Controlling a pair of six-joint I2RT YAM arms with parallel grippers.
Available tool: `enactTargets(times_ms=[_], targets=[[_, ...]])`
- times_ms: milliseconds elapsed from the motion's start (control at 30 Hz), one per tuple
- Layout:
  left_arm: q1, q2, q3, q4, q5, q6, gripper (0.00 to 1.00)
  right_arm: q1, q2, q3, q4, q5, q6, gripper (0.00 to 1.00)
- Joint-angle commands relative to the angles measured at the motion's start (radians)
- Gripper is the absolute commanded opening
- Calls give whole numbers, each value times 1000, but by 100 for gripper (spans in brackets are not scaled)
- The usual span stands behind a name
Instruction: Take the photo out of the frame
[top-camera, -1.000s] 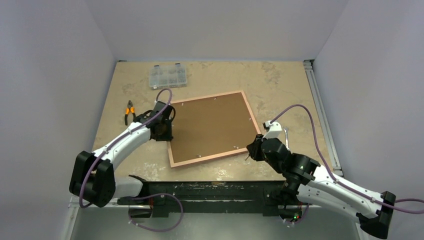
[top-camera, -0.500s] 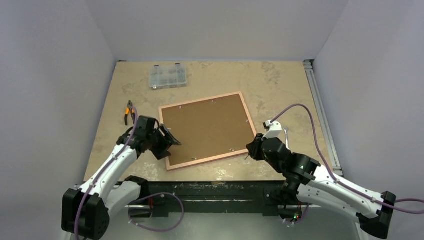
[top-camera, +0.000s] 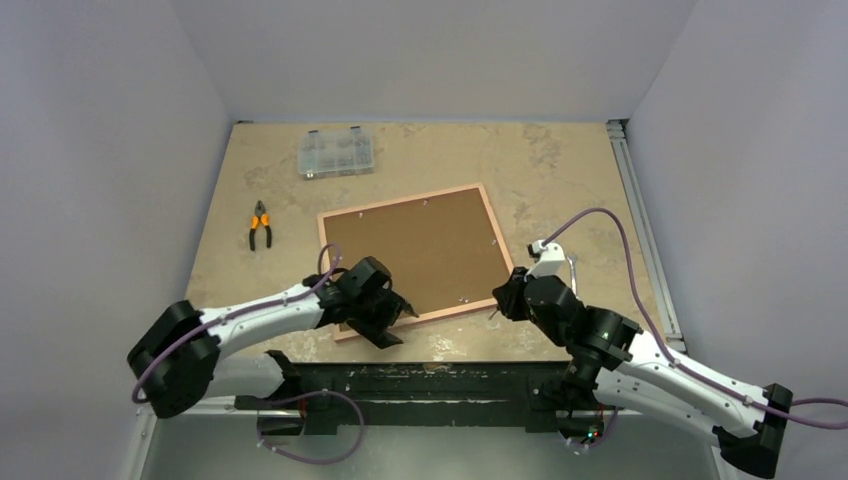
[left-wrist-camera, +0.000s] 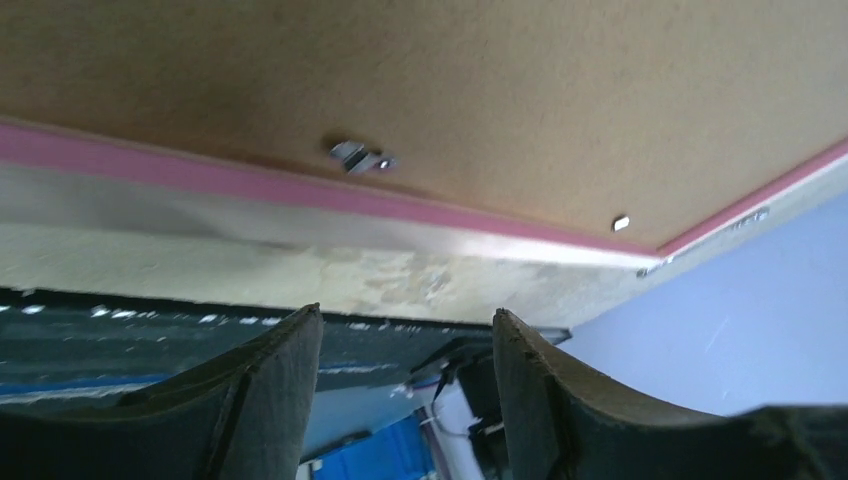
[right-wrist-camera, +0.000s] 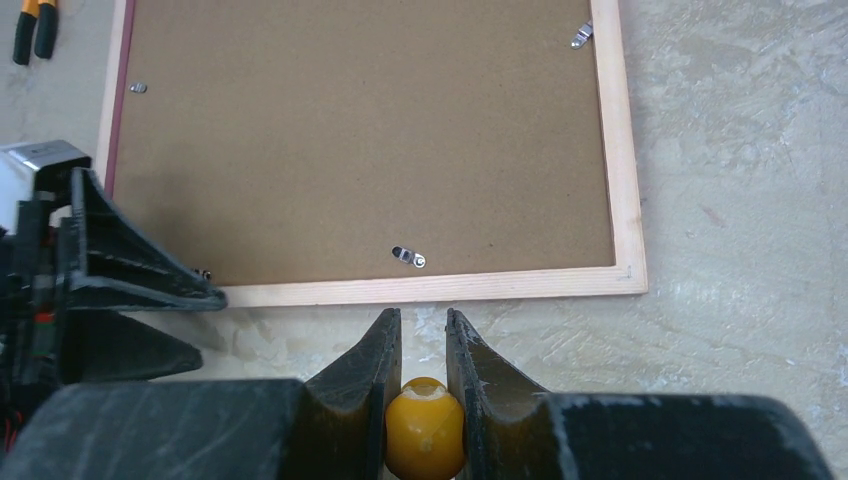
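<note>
The frame (top-camera: 498, 232) lies face down near the table's middle, a thin pink rectangle with a pale wood rear edge (right-wrist-camera: 450, 288). A brown backing board (top-camera: 415, 252) held by small metal tabs (right-wrist-camera: 408, 257) fills it. The photo is hidden beneath the board. My left gripper (top-camera: 396, 322) is open and empty at the frame's near-left corner. In the left wrist view, its fingertips (left-wrist-camera: 308, 330) are just short of the pink edge (left-wrist-camera: 300, 190). My right gripper (right-wrist-camera: 422, 325) is off the frame's near-right edge, shut on a yellow knob (right-wrist-camera: 425, 425).
Orange-handled pliers (top-camera: 260, 225) lie left of the frame. A clear plastic compartment box (top-camera: 336, 153) stands at the back. A metal rail (top-camera: 640, 220) runs along the table's right side. The black base bar (top-camera: 430, 380) lines the near edge.
My left arm has swung from the frame's left edge round to its near-left corner, and its jaws have opened. The frame slid slightly left. The right arm has not moved.
</note>
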Motion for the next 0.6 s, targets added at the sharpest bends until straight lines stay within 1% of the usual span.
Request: enactTargets(times_ms=[0,167,233,300,400,467,533,567], targets=[[-31,151,103,116,-81,-173,62,5,-40,20,-4,21,-8,0],[-32,299,105,191,-89,-252,61,5,-89,28,-47,27,-3,0],[-32,337,129,174,-97,-249,60,5,-110,19,-64,28,1,0],[-33,366,167,116,-97,-232,58,5,-132,13,-83,36,10,0],[-40,386,217,1,-110,-213,46,5,-166,5,-97,44,18,0],[-40,392,238,-59,-133,-192,41,5,-180,5,-97,49,16,0],[-40,393,240,-91,-159,-167,33,6,-180,9,-99,53,11,0],[-38,391,234,-93,-169,-154,26,5,-176,13,-101,54,9,0]])
